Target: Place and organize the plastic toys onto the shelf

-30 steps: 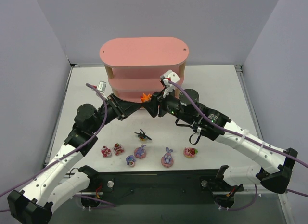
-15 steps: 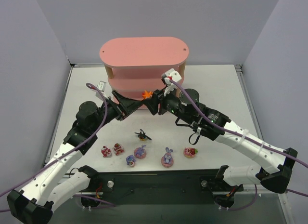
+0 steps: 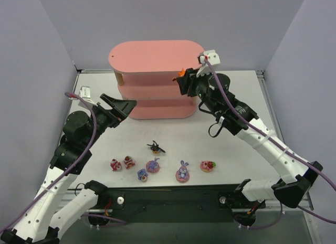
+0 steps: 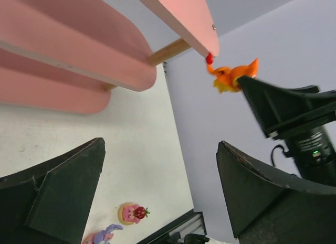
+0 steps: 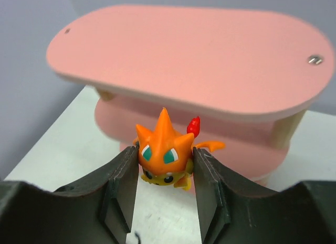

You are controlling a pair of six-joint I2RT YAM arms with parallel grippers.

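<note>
Shelf (image 3: 152,56), a pink three-tier unit of smooth oval boards on pale wooden posts, is set by the worktop's (image 3: 173,131) far edge, long axis along it. Its top board is found just ahead of the right gripper (image 3: 182,77), the nearer one, in whose narrowed jaws the glossy, spiky orange toy (image 5: 164,152) is clamped beside the board's right front rim; the left gripper (image 3: 126,106) is spread wide, empty.

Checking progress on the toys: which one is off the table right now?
The orange figurine, pinched in the right gripper beside the shelf's top board; the other seven toys sit on the table.
</note>
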